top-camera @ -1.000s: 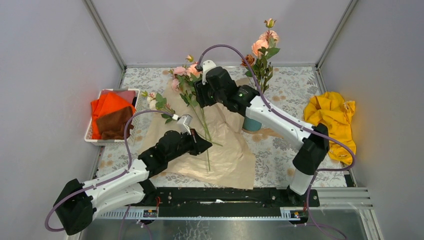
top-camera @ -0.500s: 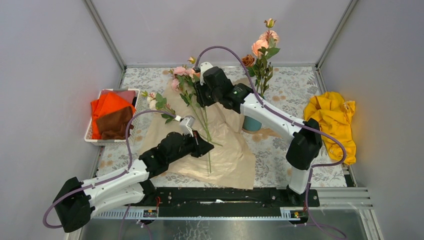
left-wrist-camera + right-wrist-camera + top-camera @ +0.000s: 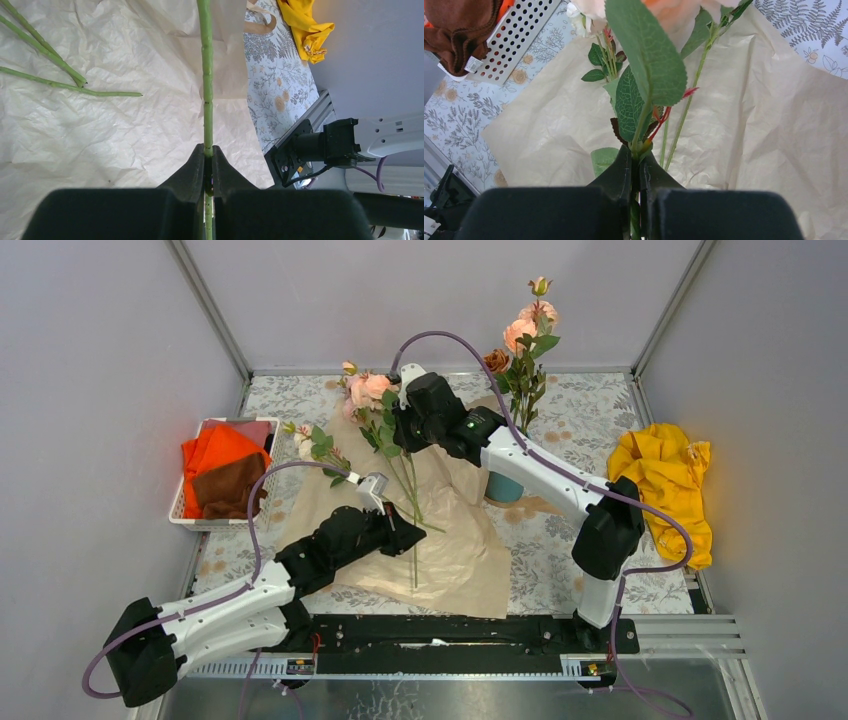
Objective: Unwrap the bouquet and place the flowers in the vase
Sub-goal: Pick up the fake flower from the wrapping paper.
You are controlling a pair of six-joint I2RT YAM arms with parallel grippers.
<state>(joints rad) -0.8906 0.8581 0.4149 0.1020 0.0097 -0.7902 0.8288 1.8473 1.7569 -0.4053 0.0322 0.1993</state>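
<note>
Crinkled tan paper (image 3: 455,540) lies spread flat mid-table, so the wrap is off. Both grippers are busy. The left gripper (image 3: 208,167) is pinched tight on one bare green stem (image 3: 205,90) over the near part of the paper. The right gripper (image 3: 636,172) is squeezed onto a stem right under its leaves at the far end, with a peach rose (image 3: 375,387) poking out past it. Can't tell if it's the same stem.

Three loose stem ends (image 3: 50,65) lie on the paper next to the held one. One small cream sprig (image 3: 312,445) sits at the paper's left edge.

The teal vase (image 3: 503,490) stands just right of the paper, half hidden by the right arm. It has flowers (image 3: 522,340) upright in it. I count four blooms, stems unclear.

One white basket (image 3: 178,505) on the left holds an orange cloth (image 3: 215,450) and a brown cloth (image 3: 225,490). One yellow cloth (image 3: 665,480) lies far right.
</note>
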